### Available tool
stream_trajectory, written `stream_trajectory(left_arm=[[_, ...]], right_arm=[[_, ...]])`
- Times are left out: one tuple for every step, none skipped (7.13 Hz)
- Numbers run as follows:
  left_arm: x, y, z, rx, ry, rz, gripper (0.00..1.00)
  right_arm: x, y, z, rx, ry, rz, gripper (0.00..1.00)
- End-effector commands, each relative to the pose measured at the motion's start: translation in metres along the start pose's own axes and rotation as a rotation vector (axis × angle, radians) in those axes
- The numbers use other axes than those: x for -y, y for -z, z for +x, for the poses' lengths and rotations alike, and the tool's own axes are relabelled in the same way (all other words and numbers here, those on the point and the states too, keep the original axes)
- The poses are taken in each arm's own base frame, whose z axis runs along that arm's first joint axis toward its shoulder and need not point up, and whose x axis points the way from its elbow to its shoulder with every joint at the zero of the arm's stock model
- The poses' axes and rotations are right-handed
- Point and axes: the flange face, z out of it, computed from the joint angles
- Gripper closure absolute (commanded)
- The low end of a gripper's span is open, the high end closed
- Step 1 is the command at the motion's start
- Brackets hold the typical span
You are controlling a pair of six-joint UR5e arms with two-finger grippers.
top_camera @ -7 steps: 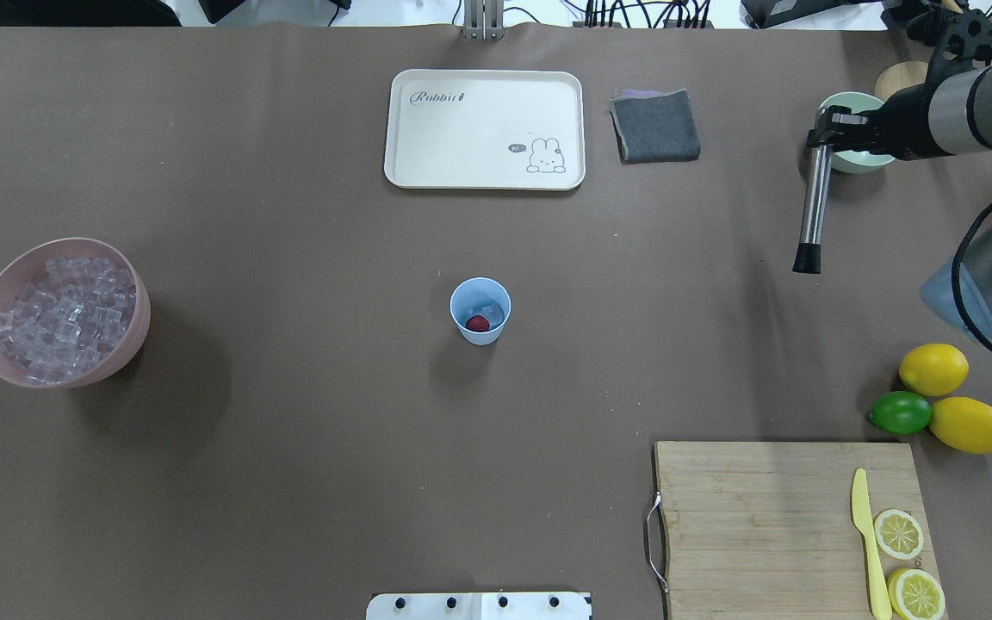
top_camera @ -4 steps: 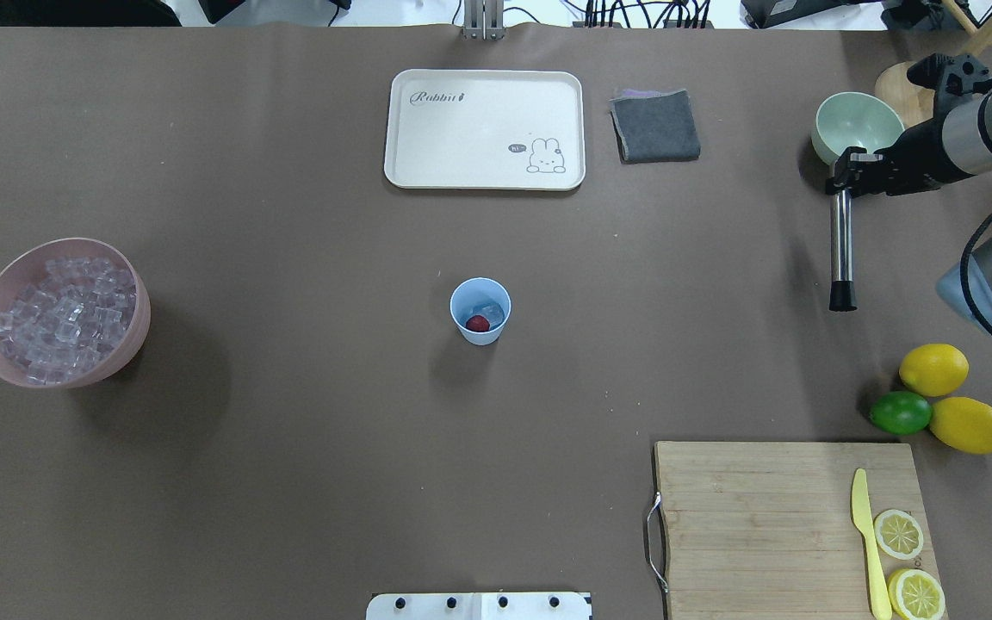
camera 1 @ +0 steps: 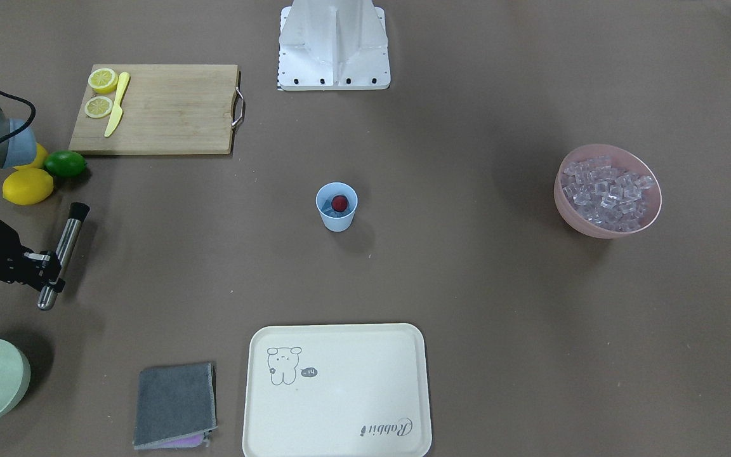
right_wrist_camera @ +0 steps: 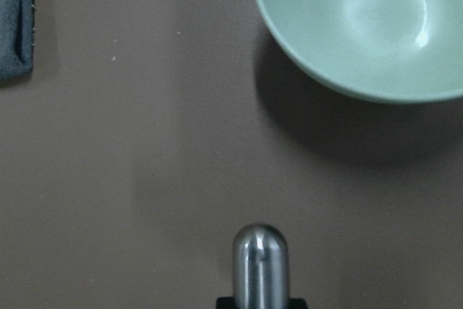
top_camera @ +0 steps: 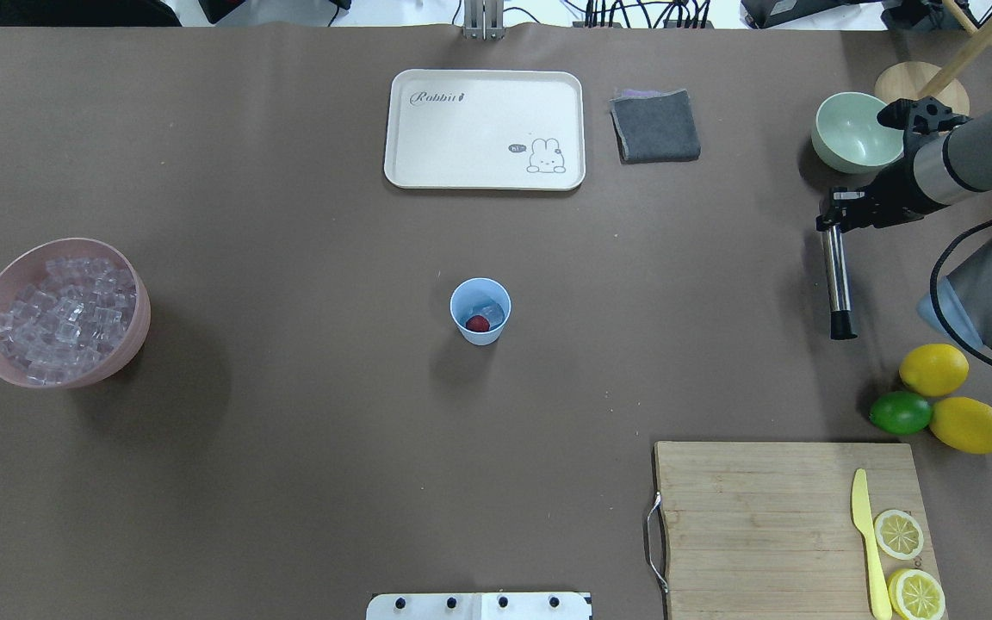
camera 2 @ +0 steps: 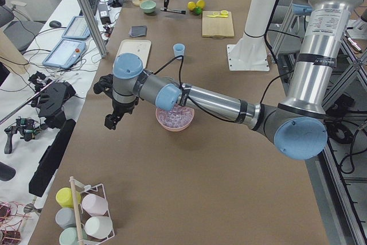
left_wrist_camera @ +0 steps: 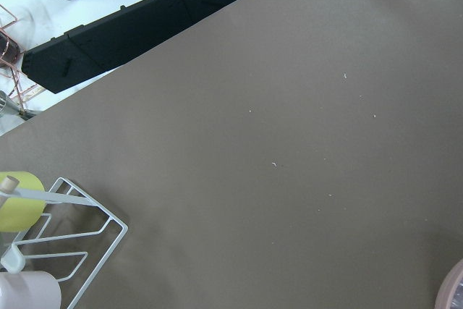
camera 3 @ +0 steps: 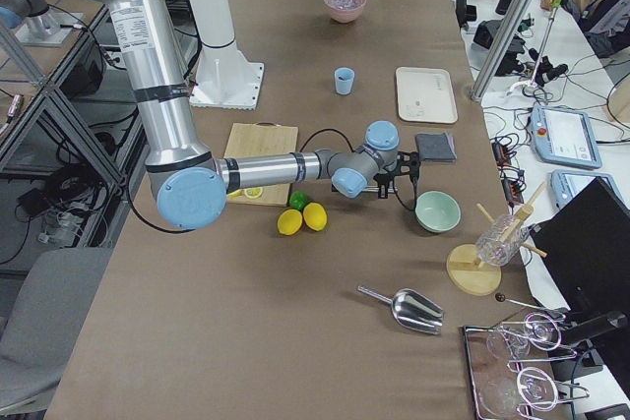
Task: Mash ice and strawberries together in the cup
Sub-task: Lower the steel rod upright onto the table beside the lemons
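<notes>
The brown table (top_camera: pixel 289 474) held a wooden board (top_camera: pixel 763 517) at the near right and a white tray (top_camera: pixel 479 120) at the far side. A pink bowl (top_camera: pixel 133 344) full of ice (top_camera: pixel 61 314) sat at the far left. A green bowl (top_camera: pixel 853 138) sat at the far right, and two lemons (top_camera: pixel 933 368) lay near the board.

The cup (top_camera: pixel 483 337) stood in the middle of the table, well apart from everything else. It stood straight up with its open mouth on top. The strawberry (top_camera: pixel 478 323) lay inside it, on the side nearest the robot, with a few clear cubes beside it.

The right gripper (top_camera: pixel 834 222) was near the green bowl, far from the cup. Its fingers were closed tight on the round steel end of a masher (top_camera: pixel 836 284). The masher was a long steel stick with a black tip. It was not upright. Seen from above, it ran from the far side toward the robot, and the black tip pointed at the lemons.

The left gripper (camera 2: pixel 112 120) hung beyond the pink bowl, off to the left. It showed only in the side view, so I cannot tell if its fingers were apart or together.

A second before, the right gripper was in front of the green bowl and hid part of it. Since then it had come back toward the robot, and the whole bowl showed. The black tip had leaned a little to the left; now it leaned a little to the right. The cup, strawberry and ice had not moved.
</notes>
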Motion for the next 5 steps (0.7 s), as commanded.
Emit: stream_trajectory(left_arm=[[0.0032, 0.0016, 0.0009, 0.005, -0.004, 0.003, 0.03], [0.0039, 0.0027, 0.0018, 0.006, -0.006, 0.005, 0.03], [0.0036, 0.0022, 0.0014, 0.006, -0.005, 0.004, 0.03], [0.0036, 0.0022, 0.0014, 0.006, -0.005, 0.004, 0.03], [0.0027, 0.0017, 0.0012, 0.005, -0.004, 0.003, 0.03]], right_arm=[[-0.0031, -0.0159, -0.01, -0.003, 0.013, -0.024, 1.0], [-0.0042, -0.0161, -0.0096, 0.002, 0.014, -0.03, 1.0], [-0.0042, -0.0161, -0.0096, 0.002, 0.037, -0.03, 0.21], [-0.005, -0.0152, -0.0084, 0.006, 0.043, -0.032, 0.01], [-0.0038, -0.0121, -0.0097, 0.009, 0.044, -0.027, 0.01]])
